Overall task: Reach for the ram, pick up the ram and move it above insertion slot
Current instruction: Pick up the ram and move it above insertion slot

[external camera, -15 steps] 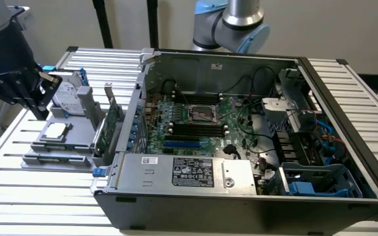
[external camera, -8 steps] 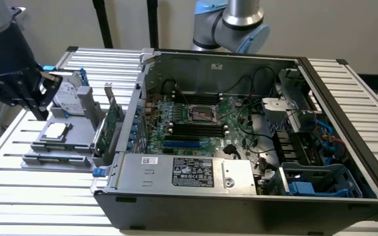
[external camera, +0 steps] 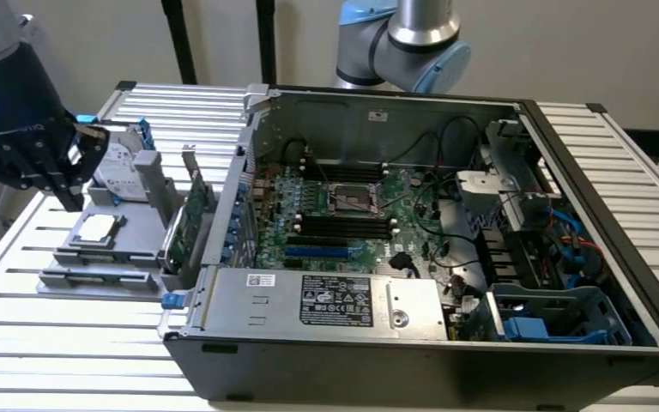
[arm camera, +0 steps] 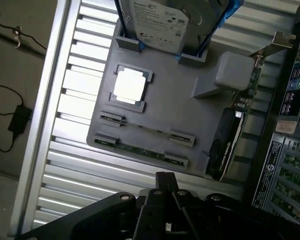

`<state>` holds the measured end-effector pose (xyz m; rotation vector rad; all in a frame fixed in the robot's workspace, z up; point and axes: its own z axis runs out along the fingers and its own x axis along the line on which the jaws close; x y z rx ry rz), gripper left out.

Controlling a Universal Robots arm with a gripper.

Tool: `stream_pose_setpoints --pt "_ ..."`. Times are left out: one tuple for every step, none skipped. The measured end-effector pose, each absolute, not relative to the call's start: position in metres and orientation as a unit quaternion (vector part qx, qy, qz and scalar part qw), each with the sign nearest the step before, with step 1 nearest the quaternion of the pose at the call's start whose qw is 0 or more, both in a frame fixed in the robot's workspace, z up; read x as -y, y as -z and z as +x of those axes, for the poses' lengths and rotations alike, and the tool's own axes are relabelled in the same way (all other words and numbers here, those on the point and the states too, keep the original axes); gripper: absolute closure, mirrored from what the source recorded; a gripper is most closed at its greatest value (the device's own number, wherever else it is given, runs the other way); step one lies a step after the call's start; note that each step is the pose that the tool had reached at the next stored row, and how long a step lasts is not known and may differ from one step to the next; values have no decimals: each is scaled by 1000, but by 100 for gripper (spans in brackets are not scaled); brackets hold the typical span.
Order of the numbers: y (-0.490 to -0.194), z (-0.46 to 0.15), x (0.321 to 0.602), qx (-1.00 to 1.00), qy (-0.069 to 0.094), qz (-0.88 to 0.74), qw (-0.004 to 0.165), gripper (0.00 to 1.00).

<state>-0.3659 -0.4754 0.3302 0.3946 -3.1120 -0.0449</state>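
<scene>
The ram point(arm camera: 140, 149) stands on its long edge in a pair of clips at the rim of a grey tray point(arm camera: 180, 100), green board showing between them. The hand point(arm camera: 164, 177) hangs over the slatted desk point(arm camera: 75, 165) just off that rim, high above the ram and not touching it, fingers pressed together and holding nothing. On the same tray sit a square processor chip point(arm camera: 128, 85), a hard drive point(arm camera: 160, 20) propped upright, and a graphics card point(arm camera: 225, 145) on edge at the side nearest the open computer case point(external camera: 421, 360). From across the room, the insertion slot point(external camera: 341, 221) lies among black sockets on the motherboard, well apart from the hand point(external camera: 66, 184).
</scene>
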Motion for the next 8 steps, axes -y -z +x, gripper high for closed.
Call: stream_pose_setpoints --pt "-330 -366 475 991 14 135 2 89" --pt "-330 -366 475 989 14 144 2 89" --pt "-329 -366 475 988 14 153 3 89" --pt "-329 -366 475 987 14 162 3 89" --pt "-329 -366 475 985 14 171 3 89" --pt "-329 -366 475 984 14 180 3 89" --pt "-328 -366 475 982 14 189 3 89" --pt "-328 -366 475 980 14 198 3 89"
